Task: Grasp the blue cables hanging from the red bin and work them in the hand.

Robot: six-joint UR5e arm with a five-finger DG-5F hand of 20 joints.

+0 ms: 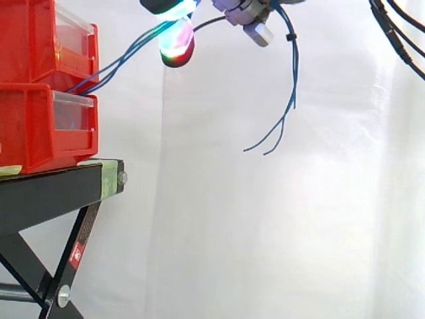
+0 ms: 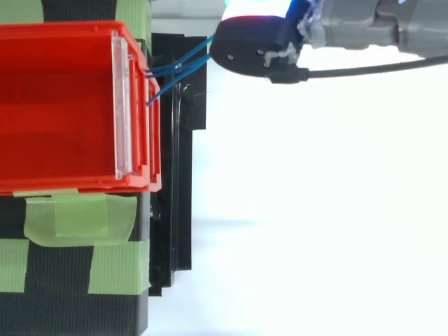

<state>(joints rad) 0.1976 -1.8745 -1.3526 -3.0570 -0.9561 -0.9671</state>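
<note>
Two red bins are stacked at the left, the upper bin on the lower bin; from above the top bin has a clear front panel. Thin blue cables leave the bin front and rise rightwards to my hand at the top of the side view. The hand is shut on them, with a glowing fingertip curled beneath the strands. Beyond the hand the cables drop, and their loose ends dangle in the air before the curtain.
The bins sit on a black stand with slanted legs. Green tape strips hold the bins to the stand top. The white curtain behind leaves open air right of the stand.
</note>
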